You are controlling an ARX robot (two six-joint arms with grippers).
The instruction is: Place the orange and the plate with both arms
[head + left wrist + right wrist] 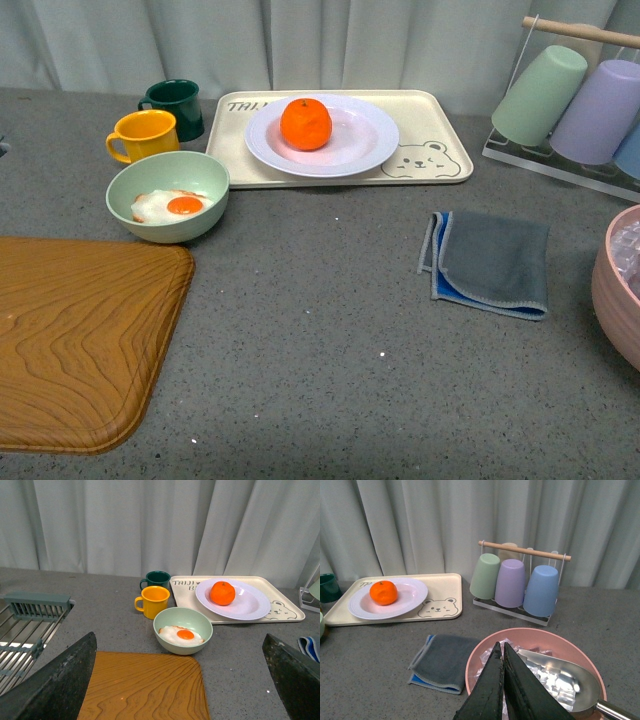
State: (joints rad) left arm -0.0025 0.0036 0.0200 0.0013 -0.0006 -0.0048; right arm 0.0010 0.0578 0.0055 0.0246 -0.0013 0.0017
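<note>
Nearest to us in the front view, the wooden board (80, 335) fills the lower left of the frame, and a folded grey-and-blue cloth (490, 263) lies right of centre on the grey table (320, 380). At the right edge a pink bowl (618, 295) is cut off by the frame.

Neither arm shows in the front view. In the left wrist view we see the left gripper (180, 680) spread wide, its two dark fingers (60, 685) at the lower corners of the frame. In the right wrist view the right gripper (503, 685) has its fingers pressed together with nothing between them, above the pink bowl, which holds what may be crinkled clear wrap and a metal scoop (565, 680).

Further back, left of centre, a pale green bowl (168, 196) holds a fried egg (172, 206), with a yellow mug (145, 136) and a dark green mug (176, 108) behind it.

At the top centre sits the cream bear tray (430, 150), and on it the plate (360, 140): round, pale lavender, glossy, wide-rimmed. The orange (306, 124) rests in the plate left of its middle, bright, round, with a small dark mark on top. In the upper right, a rack (570, 95) carries upturned cups.
</note>
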